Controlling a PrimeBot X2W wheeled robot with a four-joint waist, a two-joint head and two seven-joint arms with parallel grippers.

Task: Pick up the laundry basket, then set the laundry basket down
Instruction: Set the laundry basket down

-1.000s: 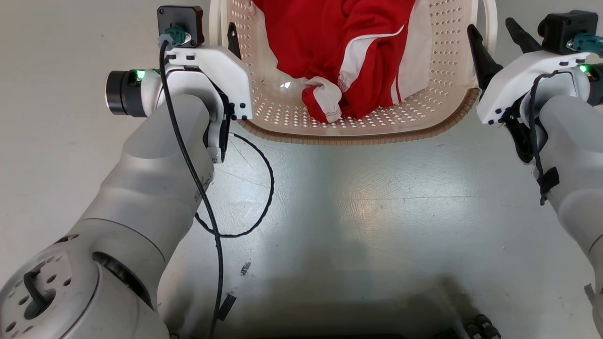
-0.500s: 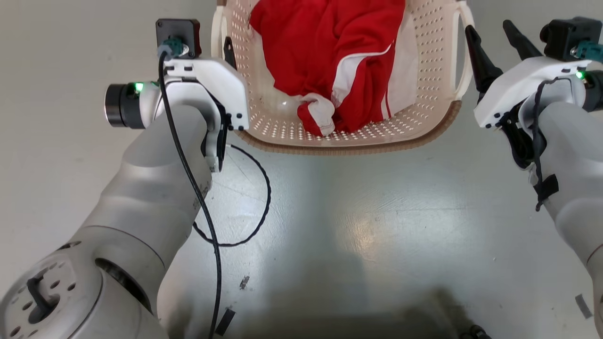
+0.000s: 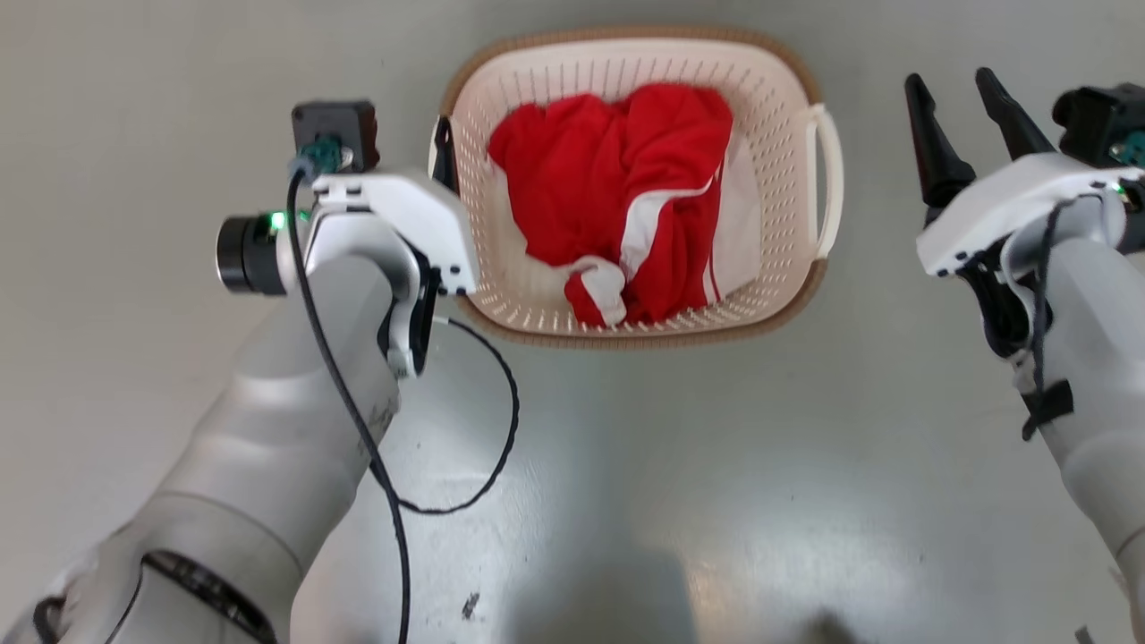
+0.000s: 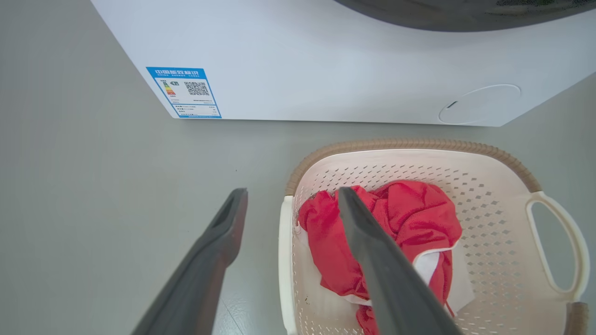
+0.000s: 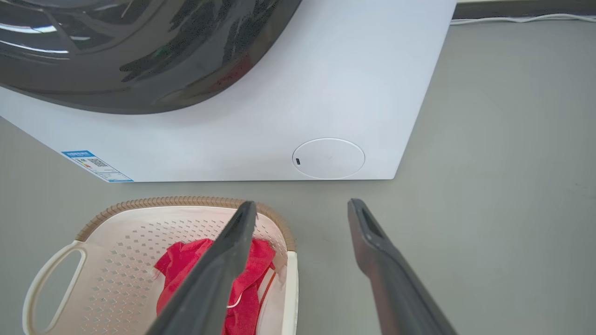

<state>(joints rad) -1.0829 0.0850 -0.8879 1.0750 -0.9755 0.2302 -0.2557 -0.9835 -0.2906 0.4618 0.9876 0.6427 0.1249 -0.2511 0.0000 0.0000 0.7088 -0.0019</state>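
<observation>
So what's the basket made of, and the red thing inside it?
The laundry basket looks like moulded plastic, cream and slightly glossy: its walls are stiff, with neat rows of small holes. Its brown rim has a woven look, but is probably plastic too. The red garment looks like soft matte cloth, since it crumples into loose folds.

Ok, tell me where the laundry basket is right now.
The laundry basket sits on the floor at the head view's top centre, between the left gripper and right gripper; the wrist views show the white washer just beyond it.
</observation>
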